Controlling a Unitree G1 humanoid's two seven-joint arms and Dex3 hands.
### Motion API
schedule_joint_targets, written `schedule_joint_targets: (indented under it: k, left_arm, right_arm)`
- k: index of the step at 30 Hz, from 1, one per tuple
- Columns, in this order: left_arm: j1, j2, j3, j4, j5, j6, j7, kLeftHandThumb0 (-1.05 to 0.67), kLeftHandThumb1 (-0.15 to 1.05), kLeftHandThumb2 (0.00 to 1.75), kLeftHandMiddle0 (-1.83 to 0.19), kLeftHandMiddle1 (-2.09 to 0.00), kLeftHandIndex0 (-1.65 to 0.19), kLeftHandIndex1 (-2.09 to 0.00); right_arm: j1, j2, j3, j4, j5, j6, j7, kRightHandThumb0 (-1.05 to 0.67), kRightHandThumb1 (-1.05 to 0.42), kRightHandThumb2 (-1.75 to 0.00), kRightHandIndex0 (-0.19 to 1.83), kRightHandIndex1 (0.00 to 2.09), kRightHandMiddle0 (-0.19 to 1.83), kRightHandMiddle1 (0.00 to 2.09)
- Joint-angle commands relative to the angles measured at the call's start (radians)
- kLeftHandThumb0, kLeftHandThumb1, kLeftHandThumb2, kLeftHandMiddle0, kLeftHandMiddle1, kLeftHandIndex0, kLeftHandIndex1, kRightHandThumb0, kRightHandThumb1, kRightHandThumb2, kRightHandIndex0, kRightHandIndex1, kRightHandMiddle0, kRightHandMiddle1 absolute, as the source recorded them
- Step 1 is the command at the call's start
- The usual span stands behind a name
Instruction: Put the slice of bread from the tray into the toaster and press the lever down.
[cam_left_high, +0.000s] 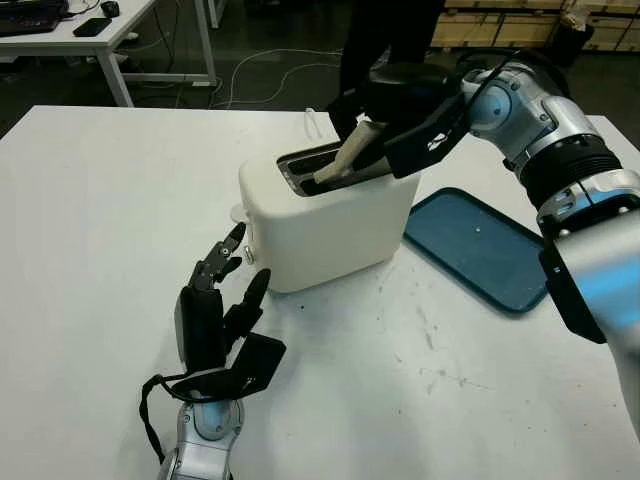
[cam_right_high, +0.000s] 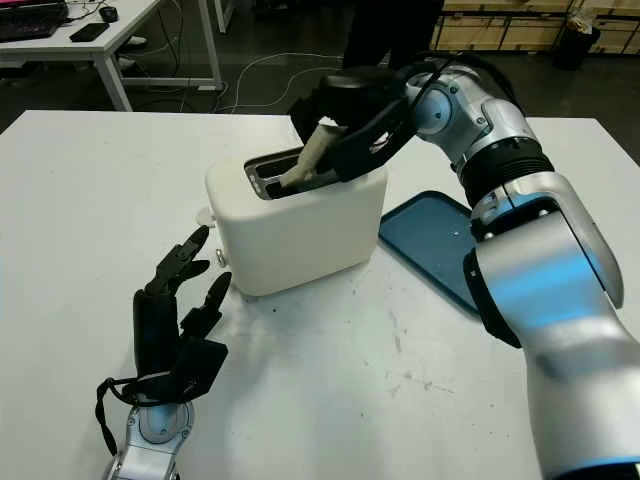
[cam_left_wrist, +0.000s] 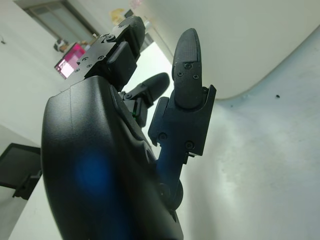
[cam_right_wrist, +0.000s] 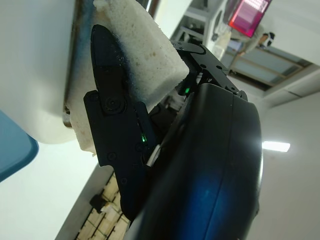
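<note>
A white toaster stands mid-table with its slots on top. My right hand hovers over the toaster's top, shut on a pale slice of bread that tilts down into a slot. In the right wrist view the bread is pinched between the black fingers, its lower end at the toaster's top. My left hand is open just left of and in front of the toaster, near the small lever on its end. The blue tray lies bare to the right.
A person in dark trousers stands behind the table's far edge. A white cable runs behind the toaster. Another desk with a keyboard stands at the back left. Bare white tabletop spreads in front.
</note>
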Motion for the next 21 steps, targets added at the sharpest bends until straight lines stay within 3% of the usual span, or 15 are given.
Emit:
schedule_joint_targets:
  k: [1, 21]
  left_arm:
    - [0.01, -0.029, -0.006, -0.009, 0.009, 0.005, 0.012, -0.49, 0.92, 0.27, -0.33, -0.97, -0.55, 0.0]
    - [0.002, -0.028, -0.015, -0.004, 0.011, 0.009, 0.021, -0.49, 0.92, 0.28, -0.32, -0.97, -0.55, 0.0]
  right_arm:
    - [0.018, 0.009, 0.003, 0.006, 0.002, -0.009, 0.018, -0.45, -0.92, -0.21, 1.13, 1.75, 0.88, 1.74]
    - [-0.015, 0.0, -0.012, 0.002, 0.005, -0.008, 0.051, -0.42, -0.92, -0.23, 1.1, 1.75, 0.87, 1.74]
